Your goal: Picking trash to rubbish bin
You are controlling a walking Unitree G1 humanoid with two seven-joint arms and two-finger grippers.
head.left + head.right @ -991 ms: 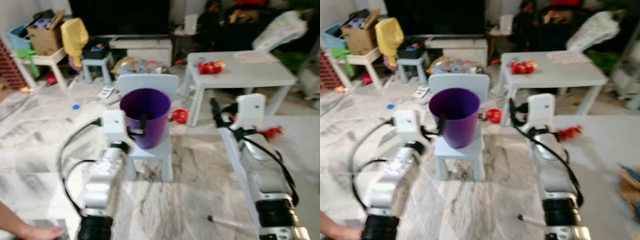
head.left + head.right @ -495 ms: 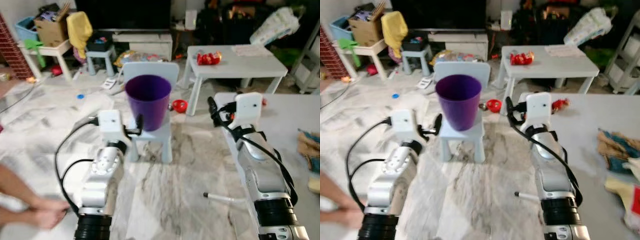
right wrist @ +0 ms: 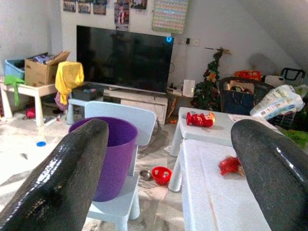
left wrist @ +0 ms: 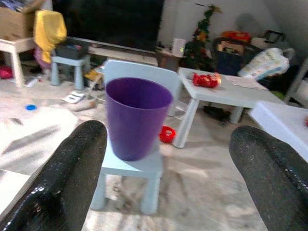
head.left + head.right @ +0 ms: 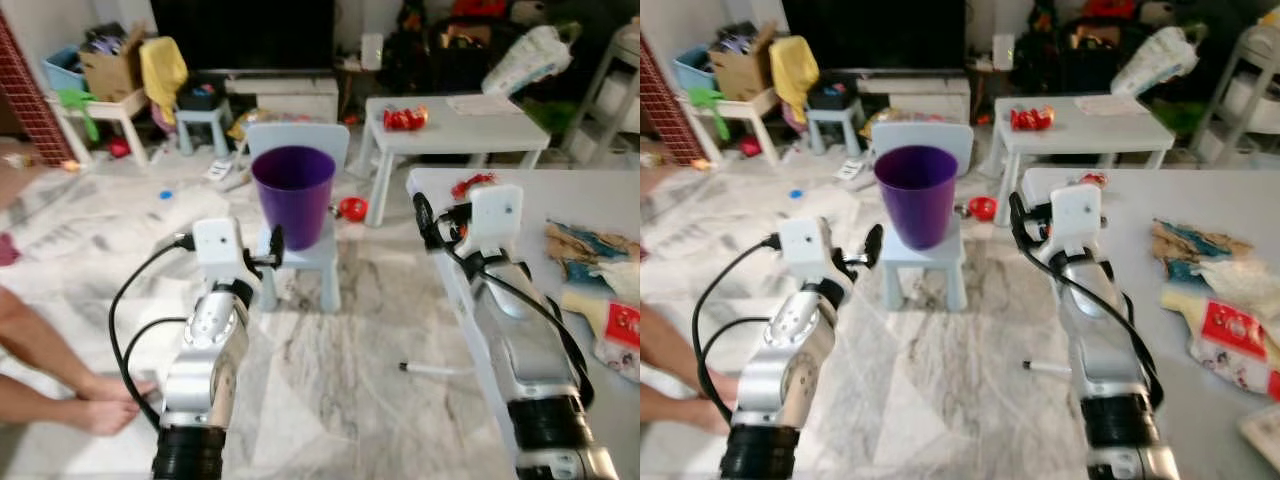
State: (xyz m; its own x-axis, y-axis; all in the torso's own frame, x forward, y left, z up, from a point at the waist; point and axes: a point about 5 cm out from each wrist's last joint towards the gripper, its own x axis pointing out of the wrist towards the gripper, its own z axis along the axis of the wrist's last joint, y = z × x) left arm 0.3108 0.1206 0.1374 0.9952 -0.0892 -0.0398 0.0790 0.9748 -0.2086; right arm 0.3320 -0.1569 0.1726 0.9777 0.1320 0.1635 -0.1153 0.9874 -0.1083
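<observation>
The tabletop (image 5: 1230,420) is lying right of the purple bin (image 5: 293,192), carrying wrappers (image 5: 1230,330) and a red scrap (image 3: 230,165). The bin is sitting on a chair (image 5: 305,262). Both the left tool (image 4: 168,178) and right tool (image 3: 168,178) are gaping wide, empty. I'd be squaring up to the trash first (bin just ahead).

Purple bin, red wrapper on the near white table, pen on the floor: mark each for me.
purple bin (image 5: 293,205): left eye view, front of its outer wall.
red wrapper (image 3: 230,165): right wrist view, middle of the crumpled piece.
pen (image 5: 1046,368): right eye view, middle of its shaft.
</observation>
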